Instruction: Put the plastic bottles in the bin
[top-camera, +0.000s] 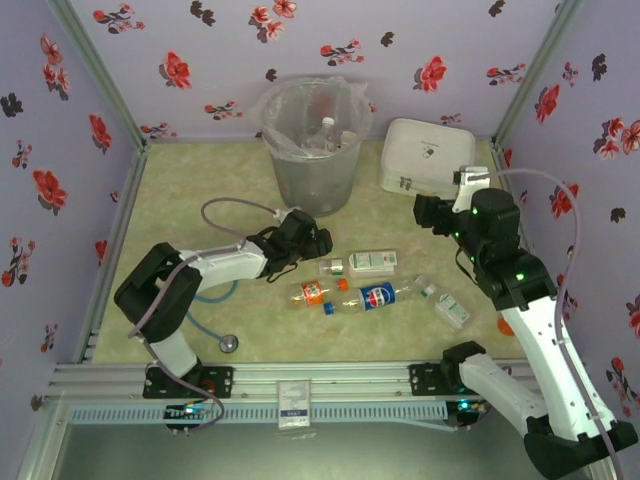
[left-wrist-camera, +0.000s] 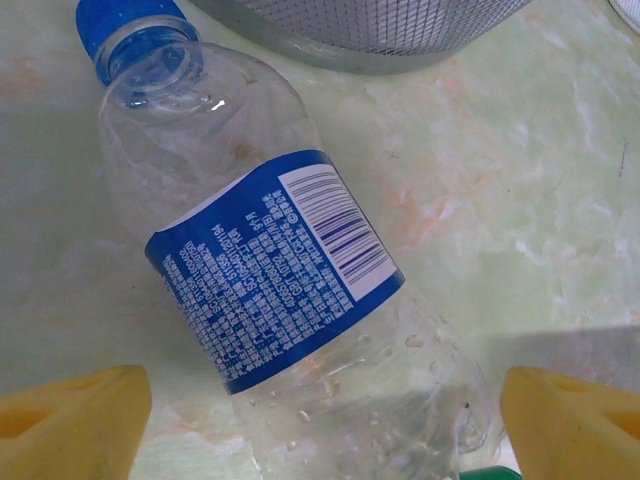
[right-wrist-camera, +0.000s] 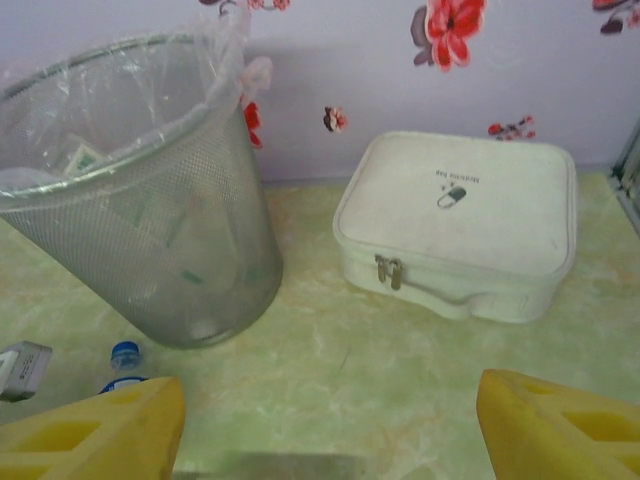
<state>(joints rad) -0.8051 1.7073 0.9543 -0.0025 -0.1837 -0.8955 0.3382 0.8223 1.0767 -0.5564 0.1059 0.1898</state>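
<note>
Left gripper (top-camera: 308, 240) sat low over the worktop (top-camera: 200, 190), just near of the bin (top-camera: 312, 165), jaws wide. In the left wrist view its yellow fingers (left-wrist-camera: 70, 420) stood either side of a blue-label bottle (left-wrist-camera: 270, 270), neither one touching it. That bottle lay on its side on the worktop, blue cap (left-wrist-camera: 125, 25) pointing at the bin's base (left-wrist-camera: 370, 30), close to it.

Right gripper (top-camera: 432, 213) hung above the worktop on the right, just near of the white case (top-camera: 428, 158). Jaws wide, nothing between them. Its fingers (right-wrist-camera: 560, 425) framed the bin (right-wrist-camera: 130, 220) and the case (right-wrist-camera: 460, 225), which stood side by side with a gap. A blue cap (right-wrist-camera: 125, 353) showed by the bin's foot.

The bin stood upright at far centre, lined with a clear bag. Some bottles (top-camera: 325, 135) were inside; could not count them.

Four more bottles lay on their sides mid-worktop, between the arms:
- green-label bottle (top-camera: 372, 263), just right of the left gripper.
- orange bottle (top-camera: 312, 292), near of that one.
- Pepsi bottle (top-camera: 377, 296), just right of the orange bottle, about in line with it.
- white-label bottle (top-camera: 448, 305), furthest right, close to the right arm.

A small orange item (top-camera: 505, 325) sat beside the right arm, too hidden to identify. Stethoscope (top-camera: 229, 343) lay near left, by the left arm's base.
</note>
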